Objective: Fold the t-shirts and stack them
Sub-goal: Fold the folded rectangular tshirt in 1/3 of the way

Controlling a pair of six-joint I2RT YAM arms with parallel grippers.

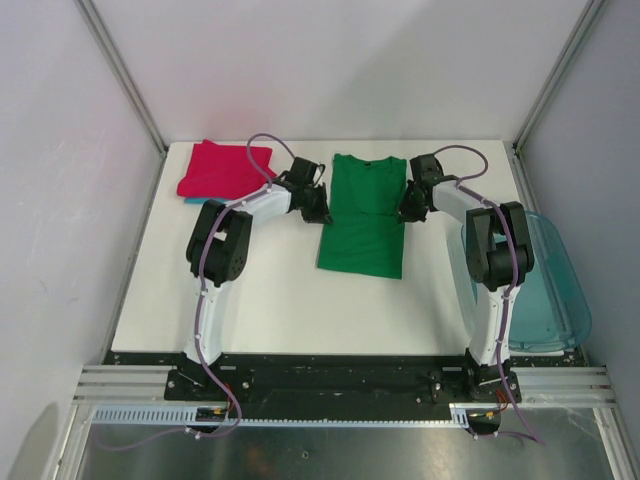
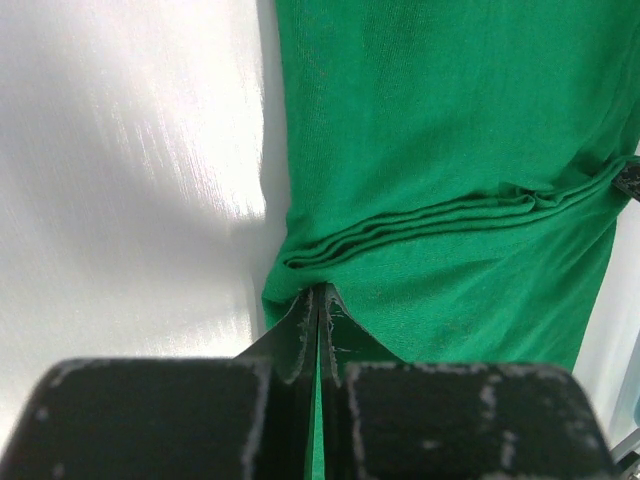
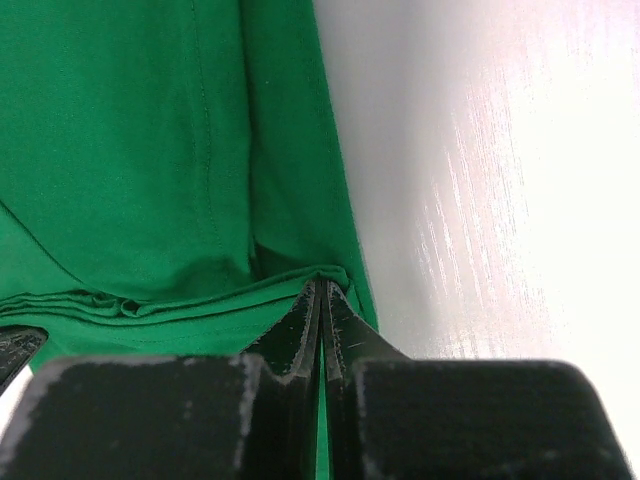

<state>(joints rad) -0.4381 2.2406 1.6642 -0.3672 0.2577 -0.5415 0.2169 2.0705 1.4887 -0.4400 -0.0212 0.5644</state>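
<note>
Green shirt (image 1: 362,215) spread flat between both arms, long axis running near to far, side edges pinched mid-length in the clamped left gripper (image 1: 318,212) and right gripper (image 1: 405,213), cloth ahead and inward of each, neither nearer.

Free passage: worktop (image 1: 270,300) bare on near side of green t-shirt (image 1: 363,225); thin bare strip behind it. Flanks blocked: left end effector (image 1: 320,213) and right end effector (image 1: 404,212), both clamped on its side edges. Far-left corner filled by magenta-red t-shirt (image 1: 225,168). Right edge occupied by bin (image 1: 555,300), apparently overhanging.
</note>
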